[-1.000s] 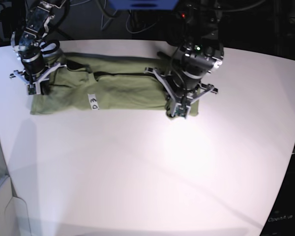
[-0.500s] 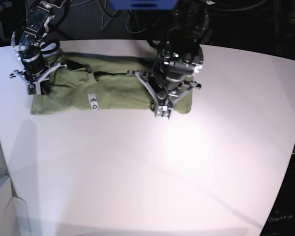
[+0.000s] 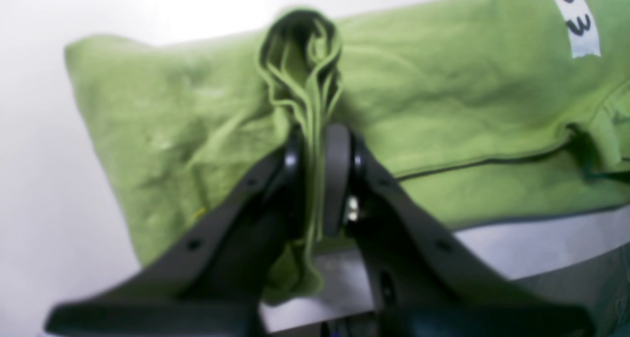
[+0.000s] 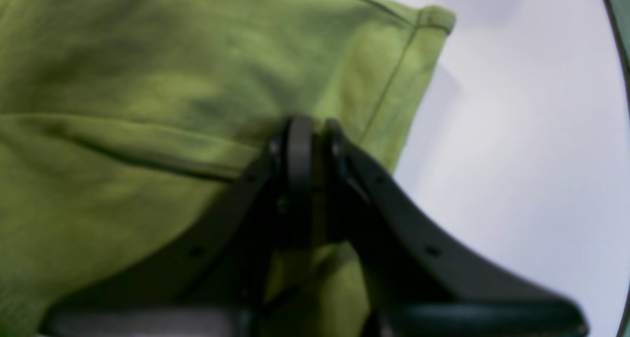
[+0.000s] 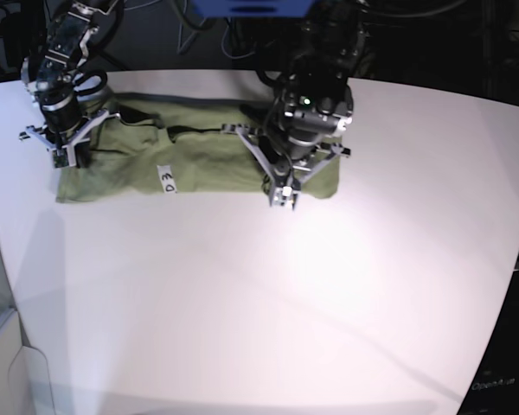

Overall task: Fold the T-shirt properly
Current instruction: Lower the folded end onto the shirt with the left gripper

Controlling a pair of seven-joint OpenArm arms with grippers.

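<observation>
The soft sage-green cotton T-shirt (image 5: 199,160) lies as a long band across the upper white table (image 5: 259,294). The left gripper (image 5: 283,197), fingers pinching bunched layers, has dragged its end leftward in frame; the right gripper (image 5: 62,157) apparently stays clamped on the far end.

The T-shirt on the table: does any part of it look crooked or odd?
Yes. The left pincer pinches several layers of the T-shirt into a bunched loop that stands up, not flat. A white label marked "D3" is stuck on the cloth.
</observation>
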